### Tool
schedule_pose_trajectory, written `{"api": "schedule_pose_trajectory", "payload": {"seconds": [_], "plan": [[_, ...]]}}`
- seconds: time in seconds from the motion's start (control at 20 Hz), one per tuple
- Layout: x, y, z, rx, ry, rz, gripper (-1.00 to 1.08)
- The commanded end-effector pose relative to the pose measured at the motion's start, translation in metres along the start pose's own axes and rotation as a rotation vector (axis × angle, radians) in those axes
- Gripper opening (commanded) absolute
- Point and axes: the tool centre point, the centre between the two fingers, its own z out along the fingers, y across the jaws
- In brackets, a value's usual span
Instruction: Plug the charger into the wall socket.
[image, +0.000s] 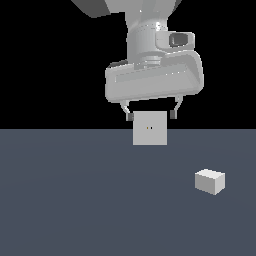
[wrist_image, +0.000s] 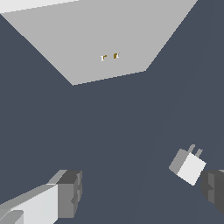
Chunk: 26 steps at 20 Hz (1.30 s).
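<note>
The charger (image: 210, 181) is a small whitish block lying on the dark floor at the exterior view's right. In the wrist view the charger (wrist_image: 188, 165) shows two short prongs and lies close to one finger (wrist_image: 214, 187), apart from it. The wall socket (image: 150, 128) is an upright light-grey square panel with two tiny dots at its centre; it also shows in the wrist view (wrist_image: 100, 39). My gripper (image: 151, 115) is open and empty, raised above the floor, its fingertips framing the panel's top edge in the exterior view. It also shows in the wrist view (wrist_image: 142, 190).
The dark grey-blue floor (image: 75, 200) spreads flat around both things. Nothing else stands on it in either view.
</note>
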Motion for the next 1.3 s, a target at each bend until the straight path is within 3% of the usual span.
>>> {"api": "schedule_pose_trajectory", "payload": {"seconds": [0.0,0.65,1.25], "plan": [[-0.002,0.016,0.01,-0.007,0.015,0.088,1.0],[-0.025,0.085,0.051,-0.039,0.077,0.472,1.0],[-0.037,0.103,0.065,-0.049,0.095,0.592,1.0]]}}
